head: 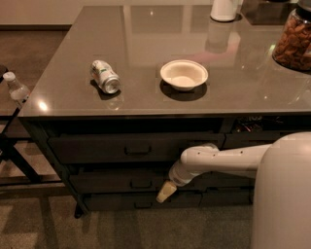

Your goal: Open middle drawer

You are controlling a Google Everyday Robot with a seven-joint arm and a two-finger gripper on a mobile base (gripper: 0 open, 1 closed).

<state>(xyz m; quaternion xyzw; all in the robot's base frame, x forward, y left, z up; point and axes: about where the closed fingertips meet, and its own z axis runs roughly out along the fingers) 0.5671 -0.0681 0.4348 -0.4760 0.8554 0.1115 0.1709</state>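
Here we are at the bench [58, 104], grey top gleaming, three dark drawer fronts stacked under its near edge. The middle drawer [107, 181] sits between the taller top drawer [92, 148] at twelve o'clock and the slim bottom drawer [116, 201] at six o'clock, its front about level with theirs, so it reads as shut. Its small pull handle [141, 184] is at the centre of the front. And there's the claw [166, 191], a cream-coloured tip low in front of the drawers, at roughly four o'clock from that handle and just beside it, over the seam between the middle and bottom fronts. Apart or together? I cannot tell from this angle, and I cannot tell whether it touches the drawer front either. The white arm [228, 160] reaches in from three o'clock, bends at a rounded joint and angles down toward seven o'clock into the claw. The robot's pale body [284, 194] fills the lower right corner. Up on the bench top, a drinks can [105, 76] lies on its side, with a shallow cream bowl [183, 74] well apart from it at three o'clock. Farther back, at twelve o'clock from the bowl, stands a white container [224, 9], and a jar of nuts [294, 41] sits at the right edge. Off the bench at nine o'clock, a clear plastic bottle [17, 88] rests on a dark frame.
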